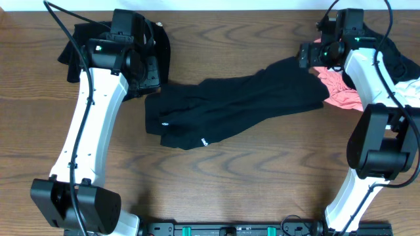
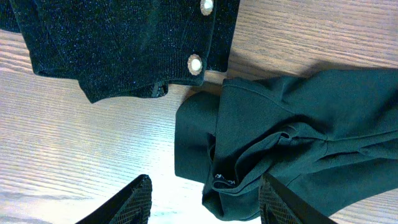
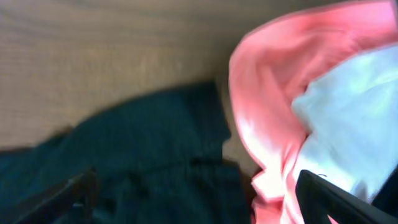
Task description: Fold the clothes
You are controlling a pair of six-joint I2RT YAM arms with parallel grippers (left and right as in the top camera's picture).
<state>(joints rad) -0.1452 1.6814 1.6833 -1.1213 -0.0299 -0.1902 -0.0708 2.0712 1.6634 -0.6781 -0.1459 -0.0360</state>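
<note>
Broadly, the wooden table point(image 1: 262, 177) fills the overhead view, and the black shirt point(image 1: 243, 105) lies crumpled across its middle. The shirt runs as a long band from centre-left up toward the upper right of the frame. Its upper right end reaches the pile of clothes point(image 1: 394, 56) in that corner and seems to touch it.

The left arm point(image 1: 92, 118) rises along the left side of the frame, and the right arm point(image 1: 377, 131) along the right side. In the pile, a pink garment point(image 1: 341, 92) lies just beside the shirt's end, a white one point(image 1: 410, 88) sits at the right edge, and black cloth lies above them. A dark knit garment point(image 1: 161, 46) sits in the upper left, partly hidden under the left arm's wrist.

The left gripper point(image 2: 205, 182) hovers over the shirt's left end, near the knit garment. Its fingers point(image 2: 134, 202) stand moderately apart and nothing is clamped between them. The right gripper point(image 3: 198, 177) hangs above the spot where the black cloth meets the pink cloth. That view is blurred, but the jaws stand wide and grip nothing.

Two pale round buttons point(image 2: 195, 63) sit along the knit garment's edge in the left wrist view. A small white logo point(image 1: 204, 141) shows near the shirt's lower edge, below centre in the overhead frame.
</note>
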